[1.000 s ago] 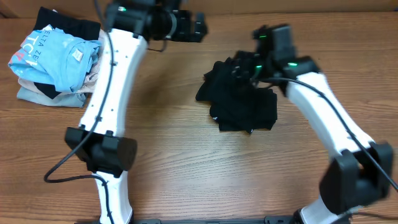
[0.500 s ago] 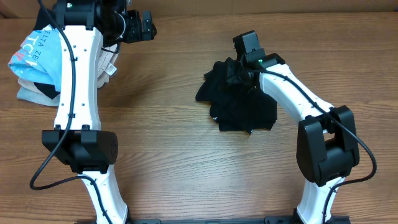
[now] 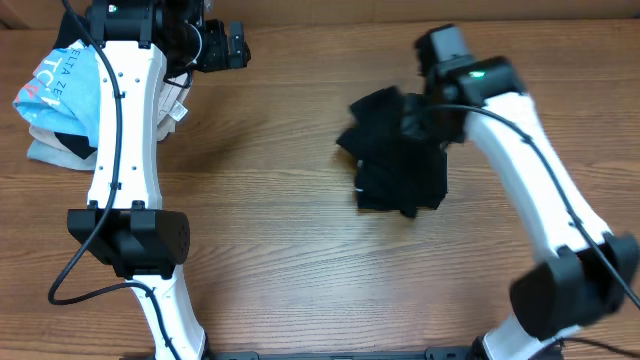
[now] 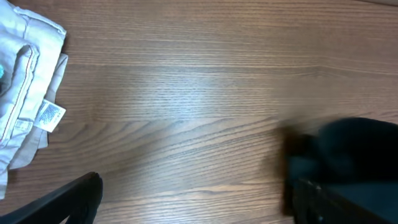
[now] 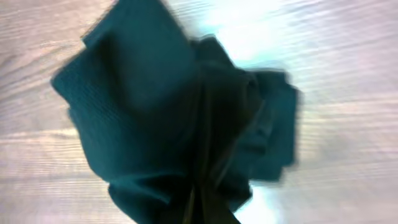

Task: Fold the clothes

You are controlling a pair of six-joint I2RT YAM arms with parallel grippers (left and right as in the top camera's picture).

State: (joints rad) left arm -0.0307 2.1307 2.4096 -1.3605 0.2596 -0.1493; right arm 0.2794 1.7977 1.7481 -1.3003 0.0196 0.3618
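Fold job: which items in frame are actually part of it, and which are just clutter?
In the job:
- crumpled plain black soft fabric shirt
- right gripper, shut on a bunch of that shirt

Lying about:
- light blue tee with white lettering, far left
- beige folded garments, same pile

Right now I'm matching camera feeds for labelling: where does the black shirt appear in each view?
Overhead: black shirt bunched right of centre, at the right gripper.
Left wrist: blurred dark mass at the right edge, probably the shirt.
Right wrist: shirt fills the centre, pinched at the bottom edge.
Shared landmark: the wooden table.
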